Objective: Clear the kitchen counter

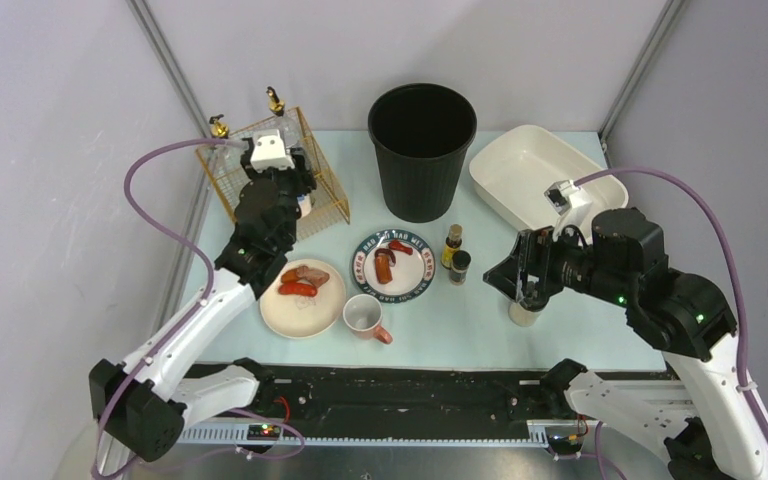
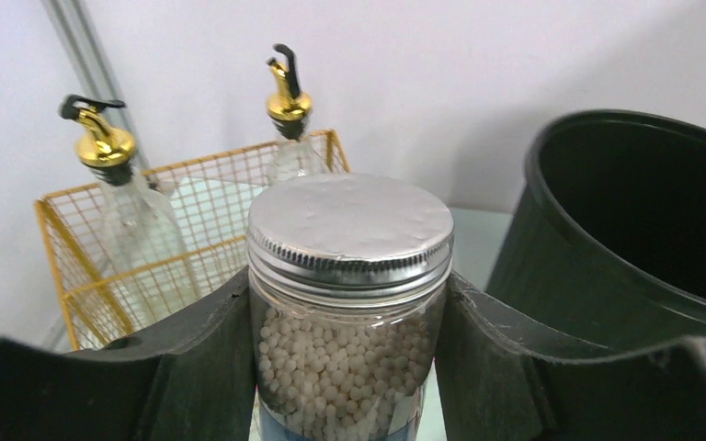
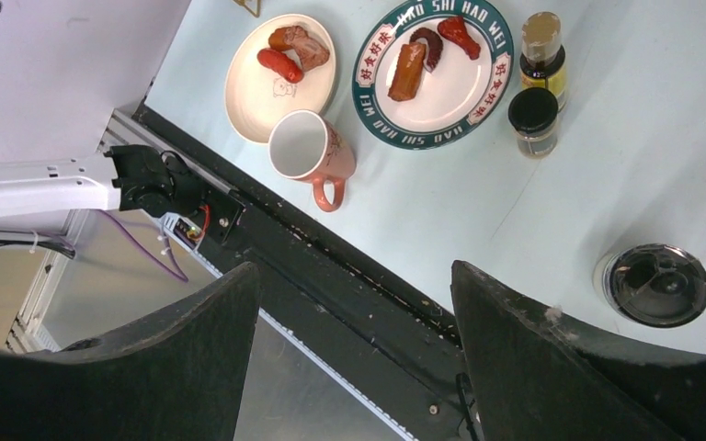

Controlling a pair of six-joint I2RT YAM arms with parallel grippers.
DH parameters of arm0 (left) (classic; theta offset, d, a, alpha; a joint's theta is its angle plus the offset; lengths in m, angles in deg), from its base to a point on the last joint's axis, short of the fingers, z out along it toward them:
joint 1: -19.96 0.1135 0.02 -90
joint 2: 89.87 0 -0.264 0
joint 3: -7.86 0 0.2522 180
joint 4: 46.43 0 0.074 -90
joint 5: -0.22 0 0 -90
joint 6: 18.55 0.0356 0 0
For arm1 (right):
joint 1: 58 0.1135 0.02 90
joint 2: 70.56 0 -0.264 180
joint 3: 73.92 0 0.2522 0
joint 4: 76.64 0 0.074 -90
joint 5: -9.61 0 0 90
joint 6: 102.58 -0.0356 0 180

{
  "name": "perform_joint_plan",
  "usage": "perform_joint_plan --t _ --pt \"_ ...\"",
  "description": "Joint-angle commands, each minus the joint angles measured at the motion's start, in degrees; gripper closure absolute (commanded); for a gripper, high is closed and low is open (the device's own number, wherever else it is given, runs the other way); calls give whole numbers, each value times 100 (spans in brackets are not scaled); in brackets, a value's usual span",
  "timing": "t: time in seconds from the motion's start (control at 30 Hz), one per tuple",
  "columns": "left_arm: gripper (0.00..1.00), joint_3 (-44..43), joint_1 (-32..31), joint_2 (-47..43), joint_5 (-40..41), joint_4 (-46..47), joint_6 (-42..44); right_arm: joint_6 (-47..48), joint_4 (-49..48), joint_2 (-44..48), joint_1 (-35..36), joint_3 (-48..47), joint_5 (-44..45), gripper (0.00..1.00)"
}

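A: Item one, left gripper (image 2: pixel 347 367)?
B: Clenched on jar (image 2: pixel 349 276), sides pinched below the metal lid, white beads inside. Held at the near side of the basket (image 2: pixel 83 276). Base hidden, but clearly lifted, not resting.
A: Hazards there?
B: Two bottles (image 2: pixel 138 220) upright in the basket, close behind the jar. Likely knock-over if carried in too deep or set down crooked. Smooth clear wall, pinched on two sides only: possible slip if tilted. Possible snag on the wire rim if brought in too low.
A: Item two, right gripper (image 3: pixel 349 308)?
B: Released, holding nothing, hovering above the counter (image 1: pixel 460 335) near its front rail. Second jar (image 3: pixel 653 285) off to one side, not between the fingers.
A: Hazards?
B: Off-centre descent: finger landing on the lid, toppling the jar or shoving it toward the front edge.
A: Counter itself?
B: Pale green, spread in front of both arms, far from cleared. Two plates (image 1: pixel 300 312) with food, mug (image 1: pixel 365 318) and small bottles (image 1: pixel 455 255) remaining. Crowding round the plates: arm or cable sweep a further risk.
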Motion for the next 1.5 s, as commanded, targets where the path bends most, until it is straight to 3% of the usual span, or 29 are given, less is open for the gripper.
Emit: perform_joint_plan --t 0.0,0.17,0.43,0.73,1.47 --pt "100 160 320 117 144 1304 600 146 -234 174 -11 84 -51 20" --pt "100 495 525 325 395 2491 1178 162 -245 237 -16 185 -101 20" --pt "100 852 1209 678 119 3545 948 210 -301 254 -16 356 -233 20" --pt "100 1043 1449 1416 448 4927 1179 363 -341 187 -13 366 -381 20" --pt "100 636 1839 3169 519 6551 1340 615 -503 -17 -22 696 -597 18"
